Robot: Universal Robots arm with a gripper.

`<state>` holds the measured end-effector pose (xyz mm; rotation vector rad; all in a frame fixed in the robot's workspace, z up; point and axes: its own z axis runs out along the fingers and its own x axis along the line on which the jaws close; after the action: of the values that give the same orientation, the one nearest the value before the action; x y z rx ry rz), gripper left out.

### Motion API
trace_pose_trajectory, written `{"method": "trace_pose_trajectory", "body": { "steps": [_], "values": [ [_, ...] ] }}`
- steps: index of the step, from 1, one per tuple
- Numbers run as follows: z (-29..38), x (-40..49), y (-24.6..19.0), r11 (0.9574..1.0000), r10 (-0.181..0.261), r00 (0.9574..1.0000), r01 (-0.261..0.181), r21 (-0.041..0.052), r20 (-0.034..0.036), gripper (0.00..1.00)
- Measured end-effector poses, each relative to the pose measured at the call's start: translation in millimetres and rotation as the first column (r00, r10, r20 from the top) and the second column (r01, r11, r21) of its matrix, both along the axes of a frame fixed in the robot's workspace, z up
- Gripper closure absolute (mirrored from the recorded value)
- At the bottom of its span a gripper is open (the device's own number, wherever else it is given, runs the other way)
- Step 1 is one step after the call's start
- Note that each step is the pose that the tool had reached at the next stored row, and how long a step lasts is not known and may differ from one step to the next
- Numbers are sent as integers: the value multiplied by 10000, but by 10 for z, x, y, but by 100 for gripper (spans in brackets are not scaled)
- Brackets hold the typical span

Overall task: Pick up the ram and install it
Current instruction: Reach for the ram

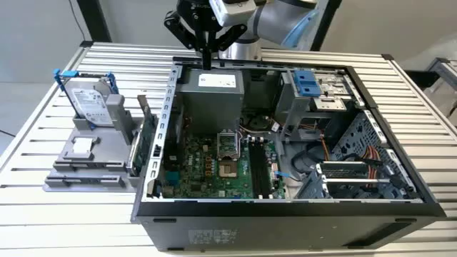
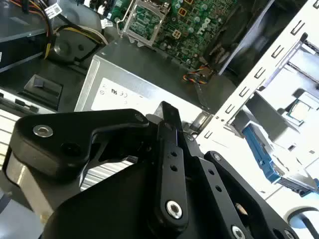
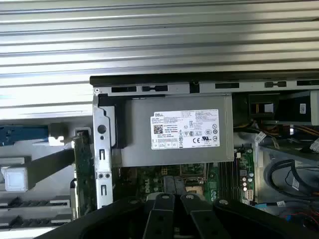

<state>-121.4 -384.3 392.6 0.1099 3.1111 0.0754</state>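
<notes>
- Where the exterior view takes in the whole setup, the slatted metal surface is the largest item. It carries a case and a fixture side by side.
- computer case: lies on its side, open upward, on the exterior view's right of the fixture.
- arm: comes in from behind the case's far wall.
- power supply: grey box with a white label, in the case's far corner. In the first wrist view it sits straight ahead of the gripper.
- motherboard: green, on the case floor, with long black slots running beside the socket.
- grey fixture: just beside the case, on the exterior view's left.
- expansion card: green, on edge between the fixture and the case wall.
- hard drive: silver in a blue frame, upright at the fixture's far end.
- gripper: points down above the case's far rim, over the power supply. Its fingers are clenched pad to pad.
- ram: read as the dark narrow strip on edge in the fixture's low near part. A like strip lies just in front of it, and I cannot tell the two apart with confidence. It is well apart from the gripper.
</notes>
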Motion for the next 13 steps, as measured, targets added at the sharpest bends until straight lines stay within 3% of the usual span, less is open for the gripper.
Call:
{"method": "trace_pose_trajectory", "body": {
  "steps": [13],
  "values": [
    [0,-33,16,10000,0,10000,0,-1,8,100]
  ]
}}
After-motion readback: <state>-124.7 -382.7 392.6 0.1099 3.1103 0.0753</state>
